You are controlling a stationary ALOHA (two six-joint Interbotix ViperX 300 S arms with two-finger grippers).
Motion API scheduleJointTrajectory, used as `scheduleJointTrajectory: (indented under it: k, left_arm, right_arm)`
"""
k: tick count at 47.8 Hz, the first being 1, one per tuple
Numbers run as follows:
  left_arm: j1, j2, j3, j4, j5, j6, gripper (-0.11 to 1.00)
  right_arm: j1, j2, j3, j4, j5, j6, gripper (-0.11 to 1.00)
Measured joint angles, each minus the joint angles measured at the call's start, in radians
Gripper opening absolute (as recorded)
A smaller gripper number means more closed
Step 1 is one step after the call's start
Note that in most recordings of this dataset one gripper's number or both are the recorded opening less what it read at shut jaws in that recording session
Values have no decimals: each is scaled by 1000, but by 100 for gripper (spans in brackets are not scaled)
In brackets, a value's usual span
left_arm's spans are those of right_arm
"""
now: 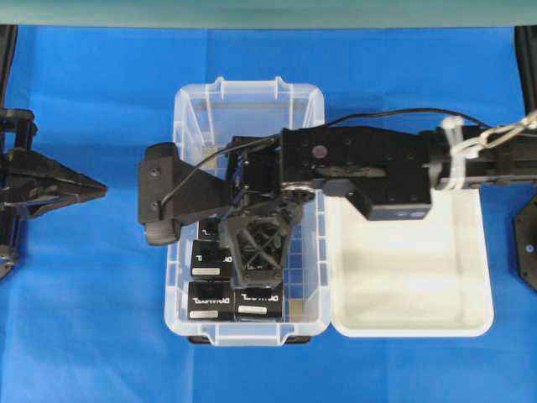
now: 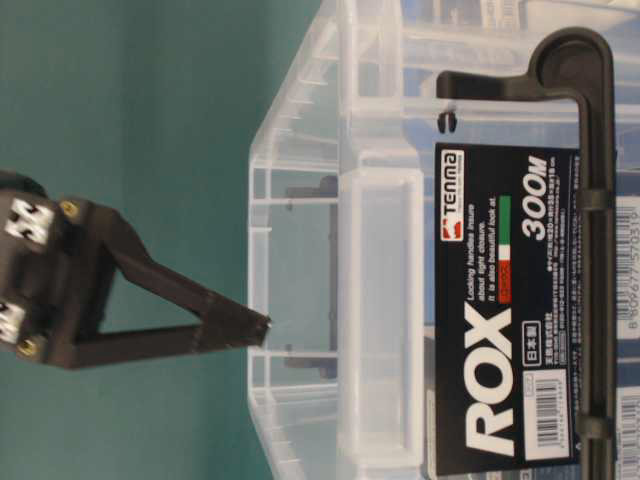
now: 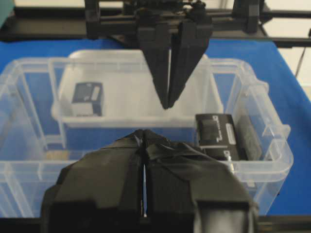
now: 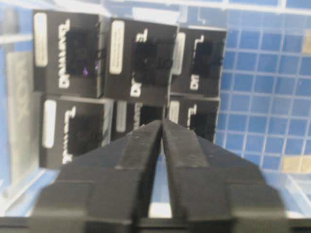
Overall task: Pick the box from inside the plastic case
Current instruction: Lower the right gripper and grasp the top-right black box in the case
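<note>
The clear plastic case (image 1: pixel 186 168) stands mid-table and holds several black boxes with white lettering (image 1: pixel 211 300) at its front end. They also show in the right wrist view (image 4: pixel 141 60), and one shows in the left wrist view (image 3: pixel 216 133). My right gripper (image 1: pixel 254 281) reaches over the case, points down over the boxes, and is slightly open and empty (image 4: pixel 162 121). It does not touch them. It hangs in the left wrist view (image 3: pixel 167 104) too. My left gripper (image 1: pixel 96 191) is shut and empty, left of the case and outside it (image 3: pixel 143 132).
A shallow white tray (image 1: pixel 470 319) lies against the case's right side. The case's far half shows bare grid floor (image 4: pixel 262 73). Blue cloth (image 1: pixel 84 319) covers the table. In the table-level view the right gripper (image 2: pixel 255 328) hangs over the case, which bears a ROX label.
</note>
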Motion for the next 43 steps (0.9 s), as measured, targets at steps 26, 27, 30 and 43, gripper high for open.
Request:
scheduleJointTrajectory:
  k: [26,27,30,43]
  left_arm:
    - [2,-35,-11,0,83,0,-4]
    - [2,-35,-9,0,84,0,-4]
    - [0,-35,-11,2,86,0,-4]
    - [2,-43,-9,0,92,0,-4]
  right_arm:
    - [-5,81,-2,3,-77,11,98]
    - [-3,86,-2,3,-78,11,98]
    - [-3,92,-2,3,-80,11,98]
    - [17,112,-6,25,-100,12,98]
